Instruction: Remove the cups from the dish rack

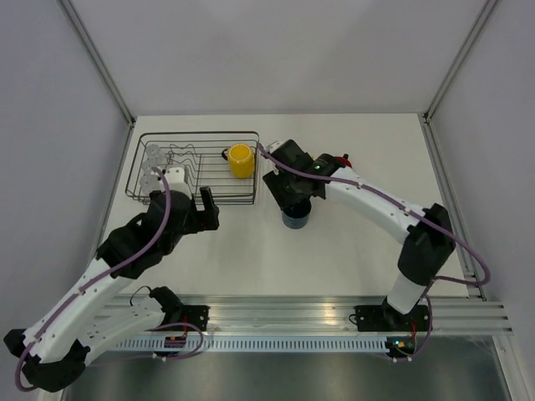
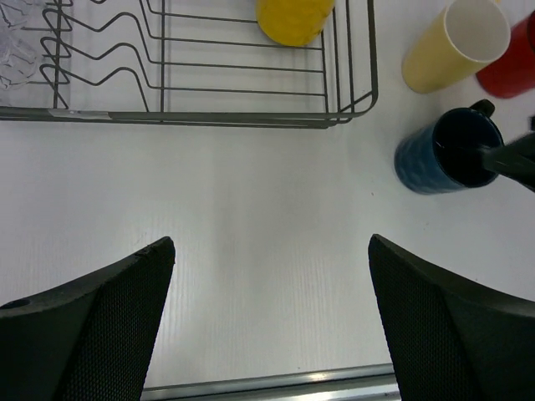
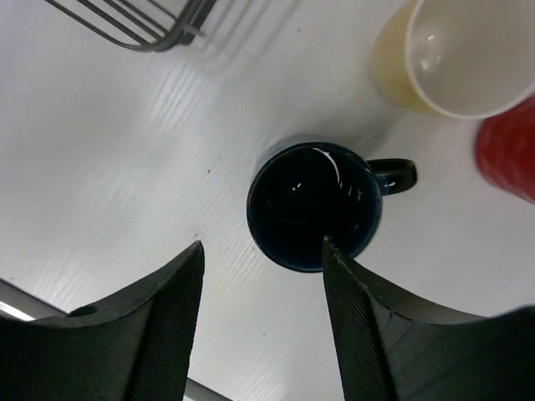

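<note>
The right tool [image 3: 263, 246] hangs released, jaws spread wide, over the dark blue mug [image 3: 313, 205]. One finger [image 3: 368, 317] has its tip at the mug's near rim, seemingly just inside the mouth. The other finger stands outside the wall, with a gap of bare worktop [image 2: 251, 192] between them. Nothing is clamped. The mug stands upright on the worktop, out of the rack, and its inside is dark, showing only glints. Its handle points away from the rack.

Just beyond it stands the pale cream-yellow mug [image 3: 468, 54], mouth up with nothing visible inside. The red mug [image 3: 512, 154] is just beside that and cut off by the frame edge. All three stand close together, past the right end of the dish rack [image 2: 192, 118].

The left tool [image 2: 269, 242] is likewise released, jaws wide apart and holding nothing. It hovers over bare worktop just in front of the rack's near rim.

In the rack, the bright yellow mug [image 2: 292, 18] rests at the right end, on the floor wires. Whether it lies on its side or stands, and which way its mouth faces, I cannot tell. The clear glass tumblers [image 1: 152, 155] sit at the left end among the wavy divider wires, and their number is hard to make out. The right arm's cable crosses the rack's right-hand corner in the top view.
</note>
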